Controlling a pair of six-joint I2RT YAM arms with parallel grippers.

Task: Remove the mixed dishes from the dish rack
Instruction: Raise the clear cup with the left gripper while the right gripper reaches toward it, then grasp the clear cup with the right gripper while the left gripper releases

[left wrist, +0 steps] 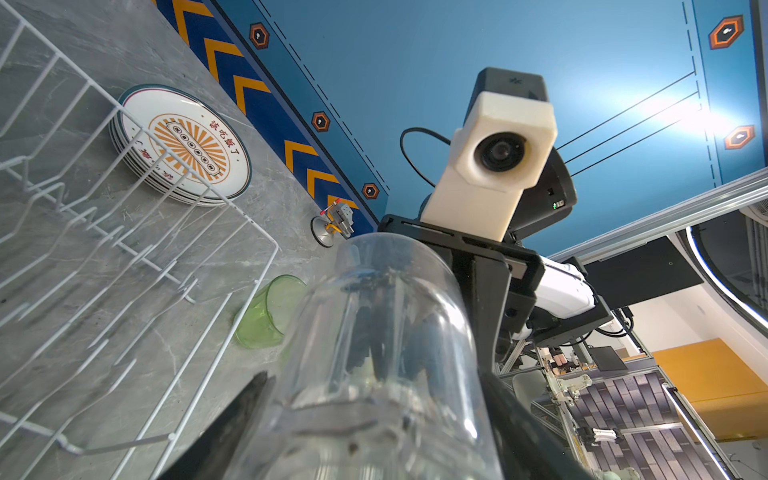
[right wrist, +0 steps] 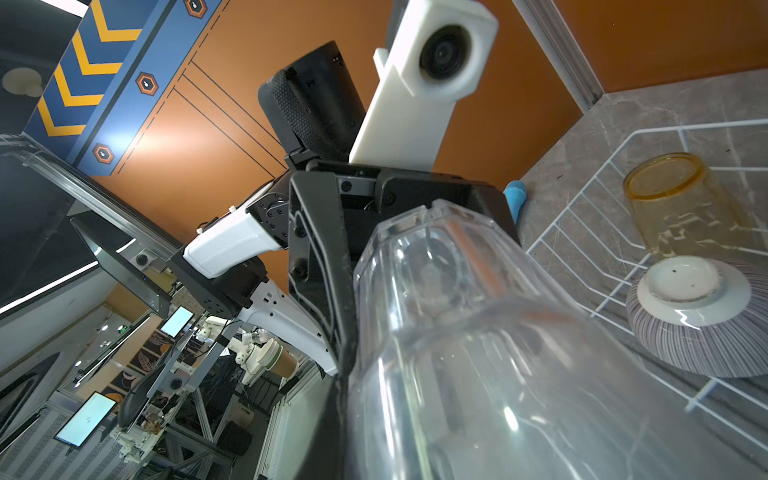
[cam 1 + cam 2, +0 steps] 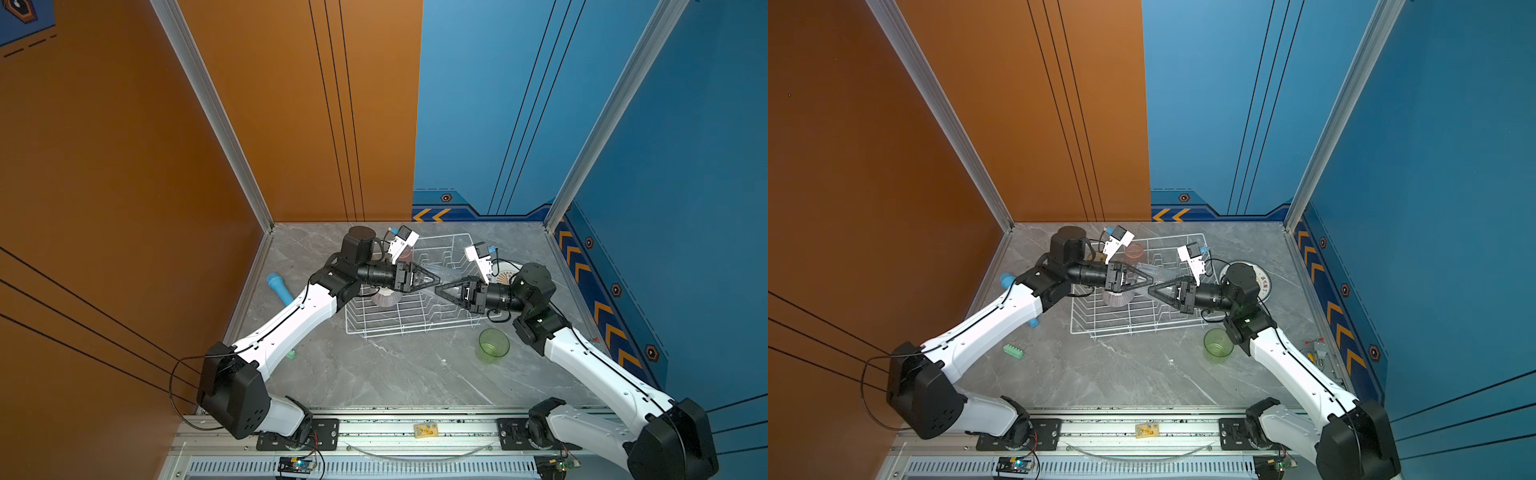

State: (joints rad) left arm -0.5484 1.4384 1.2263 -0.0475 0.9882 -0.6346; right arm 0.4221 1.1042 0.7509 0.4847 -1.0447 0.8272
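Observation:
Above the white wire dish rack both grippers meet on the clear tumbler. My left gripper is shut across its body near the base. My right gripper pinches its wall at the mouth, one finger inside. In the rack sit an upturned striped bowl, a yellow tumbler and a pink tumbler. A green tumbler stands on the table. Stacked plates lie right of the rack.
A light-blue cylinder lies on the table under the left arm, and a small green block sits nearer the front. A small metal fixture stands by the right wall. Walls close in the back and both sides.

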